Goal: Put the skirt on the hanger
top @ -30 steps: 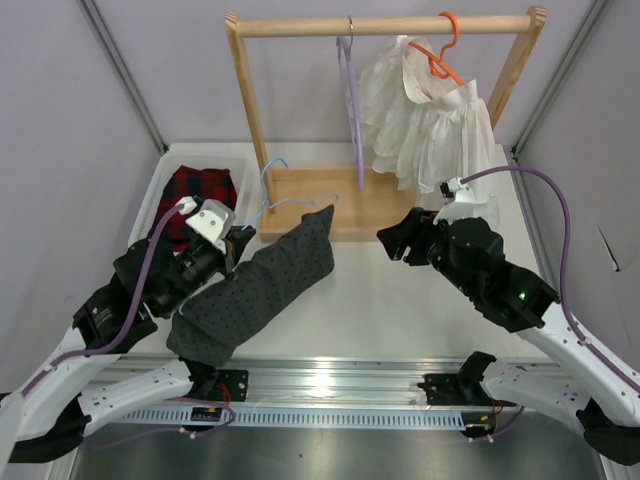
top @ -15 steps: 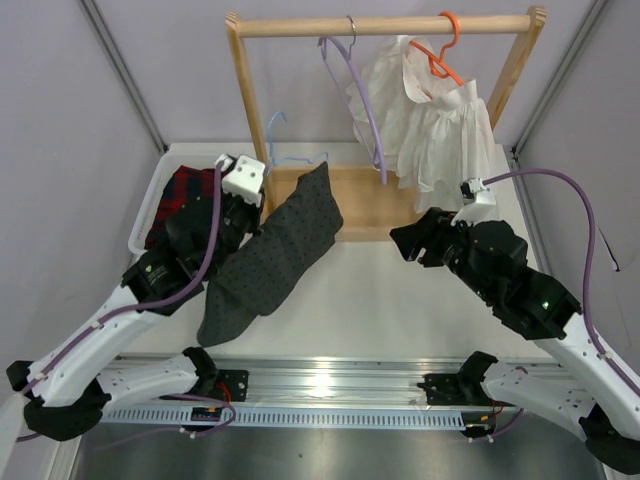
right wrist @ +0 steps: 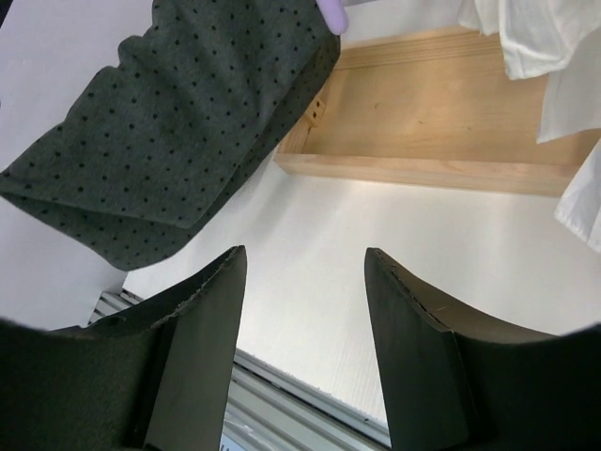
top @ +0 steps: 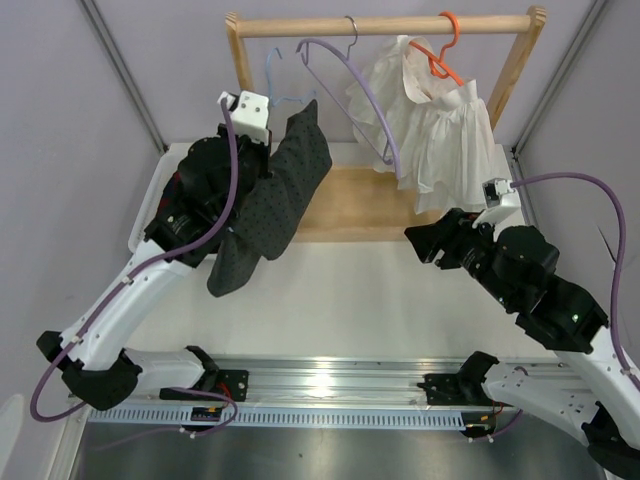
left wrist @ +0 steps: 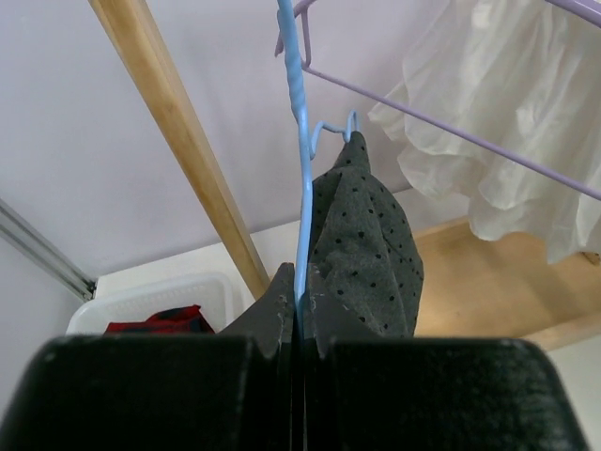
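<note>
The dark dotted skirt point(top: 272, 200) hangs draped from the thin pale-blue hanger point(top: 276, 70), lifted in front of the left end of the wooden rail. My left gripper point(top: 272, 140) is shut on the hanger's wire point(left wrist: 300, 141), which runs up between the closed fingers, with the skirt point(left wrist: 366, 244) just right of them. The hanger's hook is near the rail; I cannot tell whether it touches. My right gripper point(top: 425, 240) stands open and empty over the table at the right. From its own view point(right wrist: 305, 258) the skirt point(right wrist: 178, 141) hangs off to its upper left.
A wooden rack point(top: 385, 25) spans the back, with its base board point(right wrist: 432, 141) on the table. On its rail hang a lilac hanger point(top: 350, 75), tilted, and a white ruffled garment point(top: 430, 120) on an orange hanger point(top: 445, 45). A white bin point(left wrist: 169, 291) at the left holds a red plaid garment point(left wrist: 155, 321).
My left arm has lifted the hanger and skirt up from the table and back toward the rail. The lilac hanger has swung out sideways. The right arm has drawn back to the right.
</note>
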Controlling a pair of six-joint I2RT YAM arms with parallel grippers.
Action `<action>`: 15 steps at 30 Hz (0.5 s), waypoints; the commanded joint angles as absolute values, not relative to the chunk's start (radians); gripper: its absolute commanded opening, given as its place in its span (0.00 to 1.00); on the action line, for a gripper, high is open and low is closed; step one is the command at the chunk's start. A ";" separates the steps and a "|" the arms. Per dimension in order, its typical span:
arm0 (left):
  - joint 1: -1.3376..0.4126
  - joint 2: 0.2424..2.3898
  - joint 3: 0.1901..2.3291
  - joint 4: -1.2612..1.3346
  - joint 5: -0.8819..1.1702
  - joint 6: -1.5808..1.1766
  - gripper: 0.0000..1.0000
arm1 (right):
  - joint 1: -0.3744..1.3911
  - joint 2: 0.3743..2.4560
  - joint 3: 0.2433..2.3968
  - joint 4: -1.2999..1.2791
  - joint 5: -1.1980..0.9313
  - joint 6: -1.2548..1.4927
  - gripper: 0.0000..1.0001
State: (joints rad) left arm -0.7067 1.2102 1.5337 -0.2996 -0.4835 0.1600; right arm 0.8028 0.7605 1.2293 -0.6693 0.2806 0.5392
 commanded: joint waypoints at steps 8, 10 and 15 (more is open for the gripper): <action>-0.631 1.285 1.674 -0.098 -0.436 0.192 0.00 | 0.801 0.741 1.301 -0.686 0.304 0.491 0.59; -0.623 1.287 1.663 -0.074 -0.443 0.199 0.00 | 0.801 0.738 1.302 -0.686 0.305 0.489 0.59; -0.603 1.292 1.661 -0.012 -0.457 0.207 0.00 | 0.799 0.732 1.299 -0.687 0.308 0.482 0.59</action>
